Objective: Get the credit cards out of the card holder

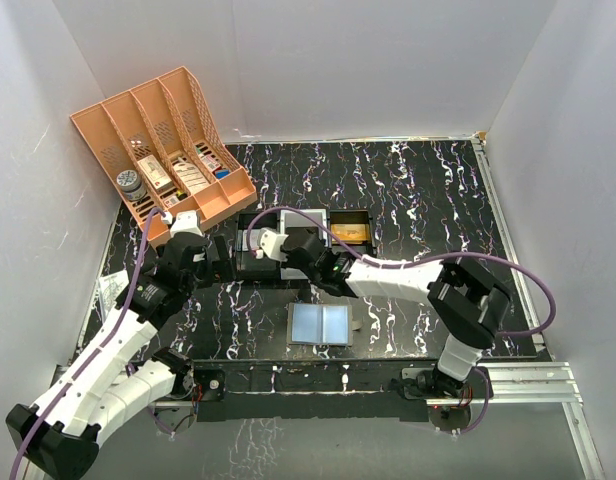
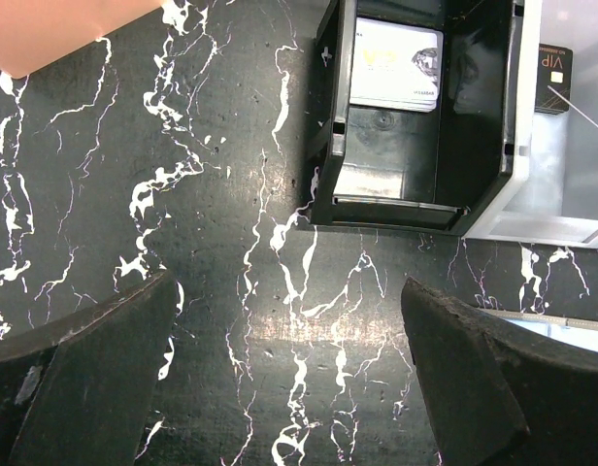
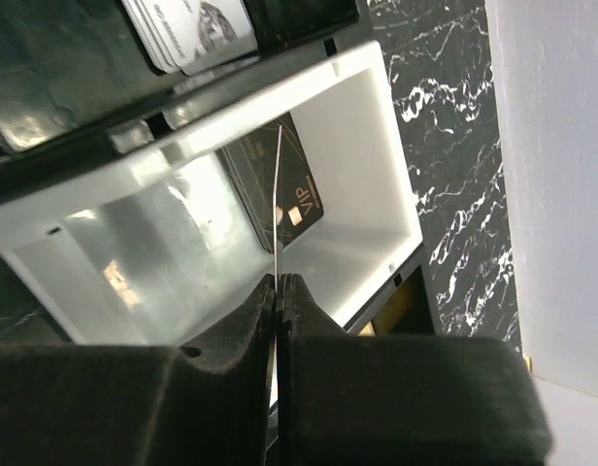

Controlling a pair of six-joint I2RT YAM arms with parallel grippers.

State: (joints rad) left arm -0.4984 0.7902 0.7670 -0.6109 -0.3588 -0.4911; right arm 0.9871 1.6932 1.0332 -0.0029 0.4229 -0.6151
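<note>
right gripper [image 3: 278, 283] fills the near view, its jaws pressed together on a thin card [image 3: 278, 199] seen edge-on. it hangs over the white tray [image 3: 377, 146], above a dark vip card [image 3: 304, 189] lying flat inside. a pale card [image 2: 396, 63] lies in the black tray [image 2: 328, 126] next door, and a gold card [image 1: 350, 234] lies in the tray on the other side. the holder [image 1: 320, 324] lies open on the table [image 1: 428, 200], well apart from the trays; whether any card is left in it i cannot tell. left gripper [image 2: 287, 291] hovers spread wide over bare table, holding nothing.

the step looks like dropping off a pulled card. next, the right jaws need to part low over the tray so the card falls flat. then comes a check of the holder.
</note>
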